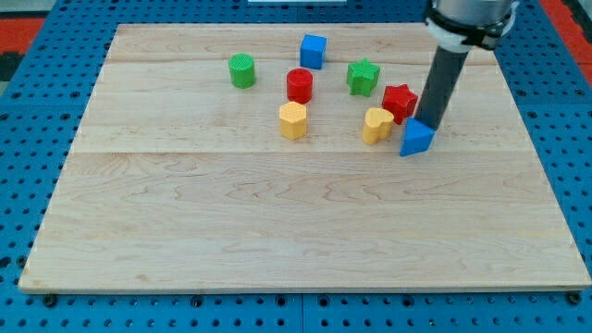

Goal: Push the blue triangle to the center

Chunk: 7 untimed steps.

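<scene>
The blue triangle [416, 138] lies on the wooden board [296, 240] at the view's right, a little above mid-height. My tip [432, 124] stands just behind it, at its upper right edge, touching or nearly touching it. The dark rod rises from there toward the view's top right. The red star [399, 101] sits just to the left of the rod, and the yellow heart-shaped block [376, 125] lies to the left of the blue triangle.
A green star [363, 77], blue cube [313, 51], red cylinder [299, 85], green cylinder [242, 70] and yellow hexagonal block [292, 120] stand in the upper middle of the board. A blue pegboard [28, 185] surrounds the board.
</scene>
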Motion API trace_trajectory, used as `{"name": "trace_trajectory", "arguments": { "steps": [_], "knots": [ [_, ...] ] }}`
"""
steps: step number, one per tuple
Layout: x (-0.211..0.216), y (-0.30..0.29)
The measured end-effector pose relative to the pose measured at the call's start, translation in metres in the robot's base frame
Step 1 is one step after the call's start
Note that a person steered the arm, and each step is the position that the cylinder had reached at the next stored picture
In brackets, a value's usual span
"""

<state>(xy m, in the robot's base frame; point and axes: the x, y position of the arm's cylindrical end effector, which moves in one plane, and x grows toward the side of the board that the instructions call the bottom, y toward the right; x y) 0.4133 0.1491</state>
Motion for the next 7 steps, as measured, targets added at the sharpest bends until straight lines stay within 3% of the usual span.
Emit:
{"name": "trace_trajectory", "arguments": {
  "steps": [1,3,4,5,6,7],
  "knots": [
    [0.025,-0.049],
    [0.058,0.018],
    [0.085,-0.064],
    [0.078,-0.139],
    [0.082,-0.11],
    [0.082,-0.042]
  ]
}}
